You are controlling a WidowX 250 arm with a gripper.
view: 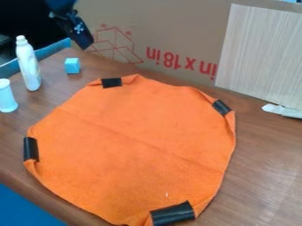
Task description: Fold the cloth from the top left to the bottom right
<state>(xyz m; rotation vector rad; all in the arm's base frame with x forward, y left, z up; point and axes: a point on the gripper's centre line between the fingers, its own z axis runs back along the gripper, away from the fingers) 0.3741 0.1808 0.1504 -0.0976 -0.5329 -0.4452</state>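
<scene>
My gripper (82, 39) hangs at the upper left, above the back edge of the table and well away from the cloth. The orange cloth (135, 145) lies spread out on the table, its corners turned in so that its outline is roughly round. Black tape pieces hold its edge at the top left (111, 82), the right (221, 107), the left (31, 149) and the bottom (172, 213). A faint crease runs across it from upper left to lower right.
A white bottle (28, 64), a white cup-like container (6, 96) and a small blue cube (72, 65) stand left of the cloth. Behind it rise a cardboard panel (177, 26) and a light wooden board (262, 53). A white object (283, 111) lies at the right.
</scene>
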